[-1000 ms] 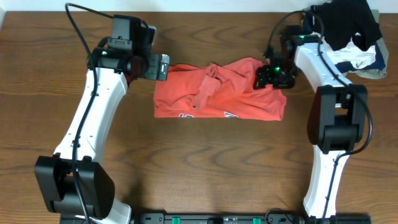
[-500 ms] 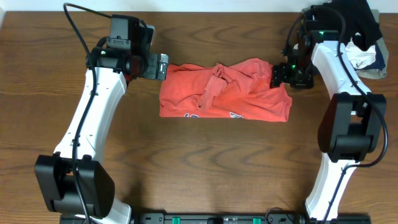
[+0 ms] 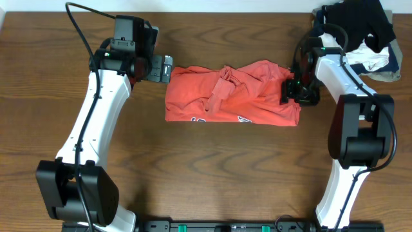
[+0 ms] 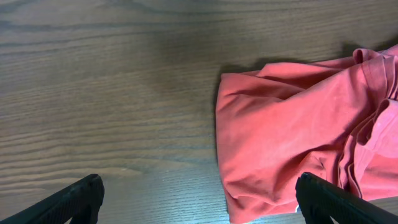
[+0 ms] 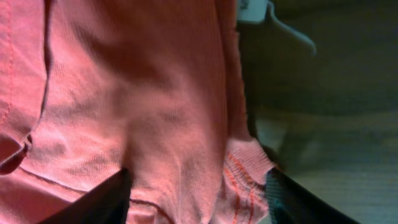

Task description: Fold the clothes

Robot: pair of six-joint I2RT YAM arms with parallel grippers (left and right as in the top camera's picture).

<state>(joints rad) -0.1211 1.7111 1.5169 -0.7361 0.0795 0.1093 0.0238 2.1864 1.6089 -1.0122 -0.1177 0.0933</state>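
Overhead: left hand (image 3: 168, 67) gapes wide beside the T-shirt (image 3: 238, 96); right hand (image 3: 290, 92) (jaws apart) straddles its edge.

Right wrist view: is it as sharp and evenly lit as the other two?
Right wrist: close, soft-focused, T-shirt in patchy light, dark shadow upper right; left wrist: sharp, even light, faint shadow on the table; overhead: sharp, evenly lit.

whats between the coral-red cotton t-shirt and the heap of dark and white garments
Overhead view: the right gripper and its white arm, over brown wooden table.
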